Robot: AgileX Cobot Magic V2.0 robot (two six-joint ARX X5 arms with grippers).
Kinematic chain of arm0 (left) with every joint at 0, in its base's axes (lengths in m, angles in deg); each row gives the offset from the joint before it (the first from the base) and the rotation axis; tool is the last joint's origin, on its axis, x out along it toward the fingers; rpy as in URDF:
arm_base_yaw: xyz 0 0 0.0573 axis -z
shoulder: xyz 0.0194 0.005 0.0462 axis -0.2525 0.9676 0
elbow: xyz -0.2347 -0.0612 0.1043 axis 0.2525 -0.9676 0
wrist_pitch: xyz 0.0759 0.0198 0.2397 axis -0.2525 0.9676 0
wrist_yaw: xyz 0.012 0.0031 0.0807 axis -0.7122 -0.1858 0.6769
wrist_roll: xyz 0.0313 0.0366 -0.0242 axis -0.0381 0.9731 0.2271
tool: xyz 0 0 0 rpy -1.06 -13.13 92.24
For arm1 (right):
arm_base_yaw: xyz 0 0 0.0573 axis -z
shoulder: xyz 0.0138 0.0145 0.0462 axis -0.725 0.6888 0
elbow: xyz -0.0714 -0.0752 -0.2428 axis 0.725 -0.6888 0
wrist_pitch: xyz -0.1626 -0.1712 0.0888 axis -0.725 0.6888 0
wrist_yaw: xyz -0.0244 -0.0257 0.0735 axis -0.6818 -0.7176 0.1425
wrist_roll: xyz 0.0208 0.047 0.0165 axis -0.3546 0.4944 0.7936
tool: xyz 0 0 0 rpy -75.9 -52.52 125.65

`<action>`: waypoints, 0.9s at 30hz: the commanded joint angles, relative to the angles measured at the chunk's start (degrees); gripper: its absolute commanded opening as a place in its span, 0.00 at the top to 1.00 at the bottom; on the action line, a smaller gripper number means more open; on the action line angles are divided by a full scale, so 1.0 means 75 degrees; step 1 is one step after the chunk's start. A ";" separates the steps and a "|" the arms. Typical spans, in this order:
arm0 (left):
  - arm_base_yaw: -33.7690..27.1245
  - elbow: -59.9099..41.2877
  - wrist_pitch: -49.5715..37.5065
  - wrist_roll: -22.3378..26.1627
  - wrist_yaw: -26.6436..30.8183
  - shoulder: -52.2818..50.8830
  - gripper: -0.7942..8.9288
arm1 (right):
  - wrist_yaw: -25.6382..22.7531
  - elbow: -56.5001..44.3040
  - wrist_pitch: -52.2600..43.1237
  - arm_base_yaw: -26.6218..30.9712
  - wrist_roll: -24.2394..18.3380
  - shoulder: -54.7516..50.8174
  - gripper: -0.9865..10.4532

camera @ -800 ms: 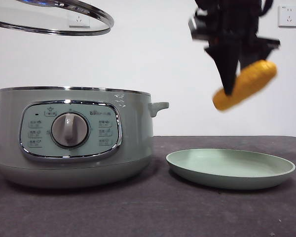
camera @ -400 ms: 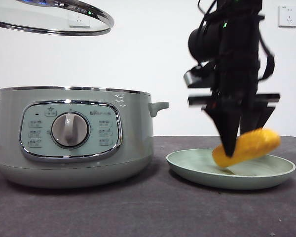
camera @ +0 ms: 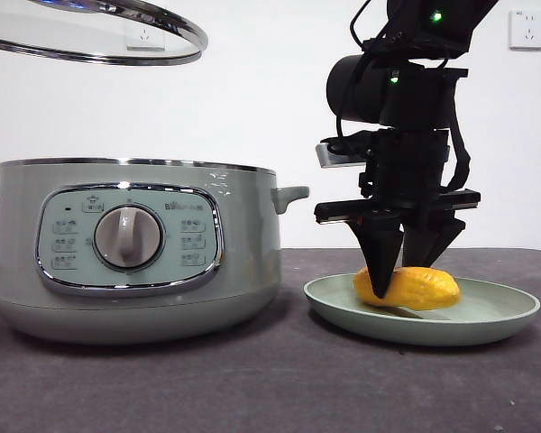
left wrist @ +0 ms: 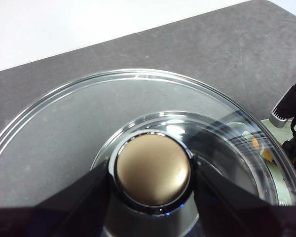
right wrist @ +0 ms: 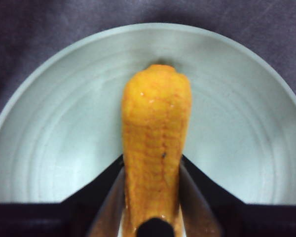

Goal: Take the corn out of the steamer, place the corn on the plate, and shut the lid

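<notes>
The dark tabletop (camera: 252, 379) fills the front of the scene. On it stands the green steamer (camera: 135, 248), with its big dial facing forward and no lid on top. Just beside it lies the pale green plate (camera: 487, 323). The yellow corn (camera: 413, 287) lies on its side in the plate, touching the dish. The right claw (camera: 404, 262) comes down from above, and its 2 black jaws sit one on each side of the corn, closed around it. Up high, over the steamer, the glass lid (camera: 99, 36) hangs in the air. The left claw (left wrist: 153, 185) holds it, with 2 jaws squeezed tight on the lid's round knob (left wrist: 153, 170).
</notes>
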 commanded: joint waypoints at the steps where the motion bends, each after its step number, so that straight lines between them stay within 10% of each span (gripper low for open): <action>1: 0.0017 0.0140 -0.0388 -0.0044 0.0023 -0.0085 0.93 | 0.0038 -0.0175 0.0093 -0.0017 0.0131 0.0111 0.68; 27: 0.0082 0.0140 -0.1387 -0.0052 -0.0749 0.1888 0.93 | 0.0032 -0.0175 0.0994 0.0219 0.0125 -0.3748 0.67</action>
